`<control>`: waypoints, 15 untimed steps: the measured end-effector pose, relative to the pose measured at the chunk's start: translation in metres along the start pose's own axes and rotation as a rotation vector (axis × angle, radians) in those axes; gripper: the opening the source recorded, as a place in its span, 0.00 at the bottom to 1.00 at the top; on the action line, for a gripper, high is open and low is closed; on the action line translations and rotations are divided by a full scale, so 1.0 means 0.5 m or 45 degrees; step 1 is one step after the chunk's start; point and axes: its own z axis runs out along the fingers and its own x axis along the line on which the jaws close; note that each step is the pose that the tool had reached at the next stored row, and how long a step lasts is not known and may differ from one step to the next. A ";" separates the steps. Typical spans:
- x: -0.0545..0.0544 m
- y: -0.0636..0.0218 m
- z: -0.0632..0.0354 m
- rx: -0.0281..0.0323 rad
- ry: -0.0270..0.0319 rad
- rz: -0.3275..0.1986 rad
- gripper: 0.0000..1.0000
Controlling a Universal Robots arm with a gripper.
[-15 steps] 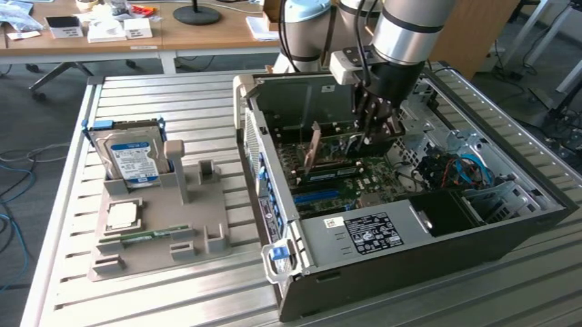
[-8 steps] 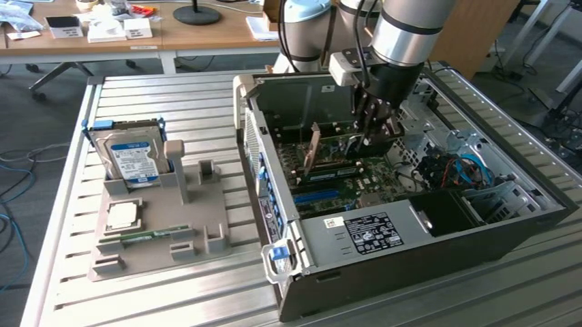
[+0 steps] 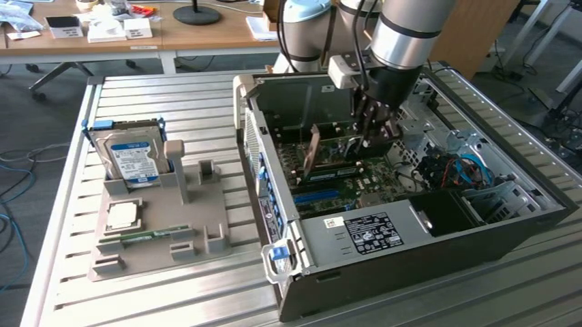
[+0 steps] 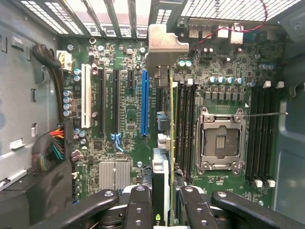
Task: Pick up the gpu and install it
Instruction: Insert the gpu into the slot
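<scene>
1. The gripper [image 4: 162, 202] is clamped on the gpu [image 4: 160, 167], with one finger on each face of the card.
2. The gpu hangs edge-down inside the open computer case [image 3: 409, 272], over the motherboard [image 4: 128, 119]. Its silver bracket [image 4: 166, 43] points toward the case's slotted rear wall.
3. In the wrist view the card's lower edge runs just beside the blue slot [image 4: 144, 102], on the side of the empty processor socket [image 4: 221, 138]. I cannot tell whether it touches the board.
4. Handling, as I judge it: the card is light, stiff and thin, but fragile. Bare solder and small parts cover its faces, and the fan side is uneven.
5. The best hold is across the two faces near the top edge, clear of the fan and the gold contacts, as the grip sits now. A skewed push could bend the card or chip the slot.
6. Counts:
   - one gpu, one gripper, one blue slot and one white slot [image 4: 86, 98];
   - one grey holder [image 3: 155, 255] near the table's [image 3: 118, 95] edge at the exterior view's left;
   - in that holder, one hard drive [image 3: 132, 160], one processor chip [image 3: 123, 216] and one RAM stick [image 3: 146, 236].
</scene>
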 end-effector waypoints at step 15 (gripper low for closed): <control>0.001 0.000 0.010 -0.0001 0.0001 0.000 0.27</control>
